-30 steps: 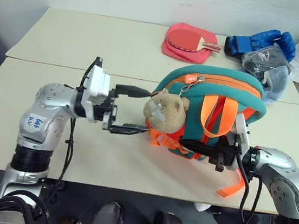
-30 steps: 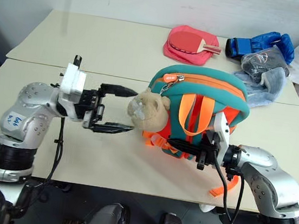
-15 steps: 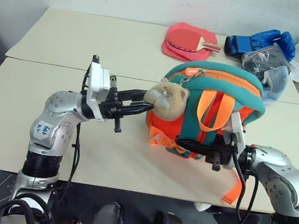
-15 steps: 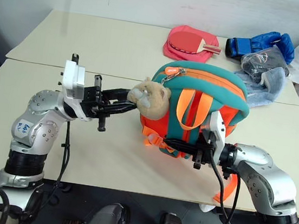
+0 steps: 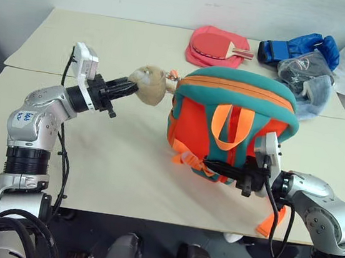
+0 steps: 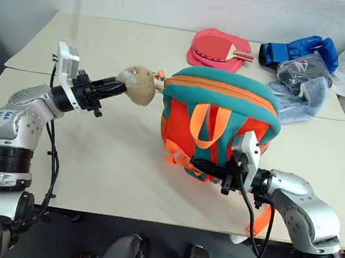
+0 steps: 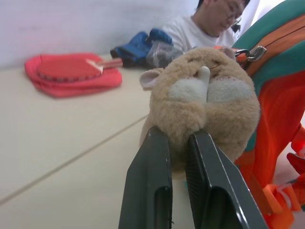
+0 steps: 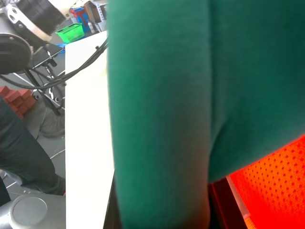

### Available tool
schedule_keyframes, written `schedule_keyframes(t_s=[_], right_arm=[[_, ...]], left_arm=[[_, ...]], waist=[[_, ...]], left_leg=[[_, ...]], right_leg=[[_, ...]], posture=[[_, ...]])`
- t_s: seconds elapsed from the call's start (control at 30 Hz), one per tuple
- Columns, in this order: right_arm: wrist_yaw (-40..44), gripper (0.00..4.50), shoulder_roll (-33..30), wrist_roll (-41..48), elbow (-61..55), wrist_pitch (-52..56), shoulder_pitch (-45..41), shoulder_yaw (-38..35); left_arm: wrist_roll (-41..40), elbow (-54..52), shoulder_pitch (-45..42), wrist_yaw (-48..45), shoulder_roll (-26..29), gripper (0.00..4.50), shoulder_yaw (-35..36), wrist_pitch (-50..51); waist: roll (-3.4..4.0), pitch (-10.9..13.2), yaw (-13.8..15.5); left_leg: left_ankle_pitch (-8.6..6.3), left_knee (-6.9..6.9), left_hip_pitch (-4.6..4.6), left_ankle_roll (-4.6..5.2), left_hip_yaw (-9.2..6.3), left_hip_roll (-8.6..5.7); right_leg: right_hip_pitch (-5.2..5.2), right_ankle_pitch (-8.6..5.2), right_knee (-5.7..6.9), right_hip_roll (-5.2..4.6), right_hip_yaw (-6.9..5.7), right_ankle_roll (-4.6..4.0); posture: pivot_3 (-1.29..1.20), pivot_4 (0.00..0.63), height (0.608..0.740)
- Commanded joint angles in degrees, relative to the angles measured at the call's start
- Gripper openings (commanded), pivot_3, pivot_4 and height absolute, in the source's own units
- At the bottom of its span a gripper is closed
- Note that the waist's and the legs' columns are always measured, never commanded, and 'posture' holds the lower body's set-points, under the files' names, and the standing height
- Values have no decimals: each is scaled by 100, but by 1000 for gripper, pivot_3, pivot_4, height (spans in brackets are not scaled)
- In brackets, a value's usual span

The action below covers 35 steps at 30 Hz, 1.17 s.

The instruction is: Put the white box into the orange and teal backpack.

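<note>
Bear [image 5: 150, 84] now in left gripper [image 5: 131, 87]

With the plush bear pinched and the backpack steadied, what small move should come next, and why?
Probably the left gripper keeps drawing the tan plush bear sideways: it hangs from the zipper pull on the orange and teal backpack, whose zipper looks closed; the right gripper holds its lower edge.

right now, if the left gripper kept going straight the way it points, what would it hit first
The left gripper is already shut on the plush bear, so the bear comes first. Straight beyond it, likely the teal top edge of the backpack, where the bear hangs from the zipper; depth there is unclear.
</note>
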Motion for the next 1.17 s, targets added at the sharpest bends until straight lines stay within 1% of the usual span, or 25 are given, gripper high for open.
schedule_keyframes(t_s=[0.03, 0.13, 0.2, 0.27, 0.3, 0.33, 0.37, 0.43, 0.47, 0.53, 0.57, 0.6, 0.63, 0.7, 0.73, 0.77, 0.8, 0.83, 0.9, 0.93, 1.0, 1.07, 1.17], right_arm=[[-104, 0, 43, 112, -259, -50, 115, -223], [-176, 0, 121, 139, -329, -72, 184, -226], [-216, 0, 179, 152, -343, -91, 203, -242], [-265, 0, 274, 126, -324, -179, 236, -273], [-278, 0, 317, 98, -316, -246, 253, -291], [-307, 326, 367, 106, -284, -270, 296, -327], [-273, 702, 389, -75, -211, -507, 335, -342], [-131, 1305, 355, -325, -90, -832, 424, -346], [-23, 1709, 289, -443, -58, -974, 480, -331], [231, 2389, -70, -778, -109, -1332, 784, -557], [361, 2690, -231, -882, -146, -1463, 912, -650], [470, 3085, -377, -945, -187, -1588, 1060, -775], [517, 3436, -488, -884, -134, -1639, 1275, -1141], [717, 4136, -686, -1045, 228, -2055, 1638, -1746], [961, 4489, -735, -1154, 547, -2494, 1743, -1991], [1114, 4500, -754, -1296, 822, -2901, 1780, -2134], [1198, 4500, -778, -1335, 1022, -3039, 1810, -2223], [1258, 4500, -795, -1353, 1161, -3126, 1829, -2279], [1661, 4500, -1006, -1672, 1985, -3761, 1848, -2335], [1815, 4500, -1082, -1817, 2407, -4088, 1797, -2336], [1981, 4500, -1214, -2023, 2996, -4510, 1596, -2207], [2065, 4500, -1250, -2138, 3333, -4796, 1285, -2014], [1999, 4500, -1147, -2276, 3467, -4891, 893, -1725]], left_arm=[[609, 41, 311, -156, 201, 402, -715, 115], [1083, 337, 532, -351, 233, 402, -1146, -429], [1141, 548, 611, -392, 111, 402, -1132, -809], [1120, 548, 809, -611, 53, 402, -1106, -1256], [1084, 505, 874, -669, 49, 402, -1074, -1301], [902, 339, 963, -690, 34, 385, -888, -1297], [753, 137, 1048, -694, 91, 606, -702, -1234], [577, -193, 1218, -783, 215, 1104, -422, -1300], [506, -353, 1336, -901, 315, 1454, -338, -1291], [178, -924, 1967, -1409, 879, 2110, 4, -991], [96, -1121, 2205, -1549, 1093, 2401, 109, -900], [103, -1259, 2456, -1658, 1282, 2750, 207, -972], [148, -1347, 2828, -1809, 1474, 3068, 412, -1219], [244, -1352, 3383, -1919, 1603, 3733, 875, -1863], [352, -1267, 3628, -1979, 1610, 4055, 1088, -2346], [483, -1169, 3803, -1958, 1593, 4382, 1233, -2758], [571, -1107, 3939, -1884, 1569, 4471, 1334, -2992], [622, -1073, 4031, -1823, 1551, 4471, 1396, -3142], [588, -1212, 4378, -1626, 1437, 4471, 1574, -3158], [788, -1332, 4540, -1451, 1344, 4471, 1618, -3504], [1072, -1476, 4587, -984, 1095, 4471, 1665, -3962], [1076, -1658, 4611, -682, 958, 4471, 1686, -3864], [990, -1786, 4698, -644, 909, 4471, 1614, -3717]], waist=[[0, 0, -3], [0, 0, -8], [0, 0, -11], [2, -1, -11], [2, -1, -12], [2, -1, -13], [2, -1, -15], [2, -1, -29], [2, -1, -35], [2, -1, -82], [4, 0, -122], [7, 1, -134], [7, 2, -144], [11, 3, -140], [11, 3, -139], [11, 3, -130], [11, 3, -120], [11, 3, -112], [11, 3, -118], [14, 2, -132], [15, 2, -139], [15, 2, -148], [15, 2, -181]], left_leg=[[0, 0, 1, 0, 2, -1], [-1, -2, 2, -1, 4, 0], [-1, -2, 0, -4, 4, 4], [-2, -2, 2, -5, 4, 5], [-2, -2, 3, -5, 5, 5], [-2, -2, 4, -5, 6, 5], [-2, -2, 3, -5, 6, 5], [-3, -3, 1, -5, 5, 4], [-4, -4, 0, -5, 5, 4], [-3, -5, -1, -5, 5, 4], [-4, -10, -1, -7, 6, 4], [-5, -17, 1, -7, 7, 2], [-6, -21, 3, -8, 8, 2], [-6, -24, 9, -9, 9, 3], [-7, -28, 20, -8, 15, 3], [-16, -34, 29, -7, 21, 2], [-22, -37, 39, -9, 21, 2], [-36, -38, 48, -31, 21, 2], [-37, -48, 59, -35, 21, 2], [-37, -55, 62, -36, 22, 3], [-34, -75, 68, -34, 31, -5], [-20, -77, 68, -18, 38, -2], [-11, -77, 72, -21, 46, 8]], right_leg=[[0, 0, 0, 0, 3, 0], [-2, 0, 0, 2, 5, 0], [-5, 0, 0, 4, 6, 0], [-5, 0, -2, -1, 7, 0], [-5, 0, -2, -4, 9, 0], [-5, 0, -2, -8, 9, 0], [-5, 0, -2, -13, 8, 0], [-7, 0, -2, -34, 7, -1], [-7, 0, -2, -35, 6, 0], [-8, 0, -2, -33, 5, 0], [-9, 0, -4, -34, 6, 0], [-9, 0, -10, -37, 6, 0], [-7, 0, -12, -36, 6, 0], [-5, 0, -16, -39, 6, 0], [3, 0, -17, -40, 10, 0], [6, 0, -37, -43, 15, -1], [13, 0, -39, -44, 17, -1], [18, 0, -38, -47, 18, -1], [21, 2, -37, -51, 37, -4], [22, 3, -39, -52, 54, -6], [23, 3, -49, -54, 58, -6], [17, 3, -47, -50, 51, -6], [10, 3, -34, -43, 44, -6]], posture=[[0, 150, 740], [0, 150, 740], [0, 150, 740], [0, 150, 740], [0, 150, 740], [0, 150, 740], [0, 150, 740], [0, 150, 740], [0, 150, 740], [0, 150, 740], [0, 150, 740], [0, 150, 740], [0, 150, 740], [0, 150, 740], [0, 150, 740], [0, 150, 740], [0, 150, 740], [0, 150, 740], [0, 150, 740], [0, 150, 740], [0, 150, 740], [0, 150, 740], [0, 150, 740]])
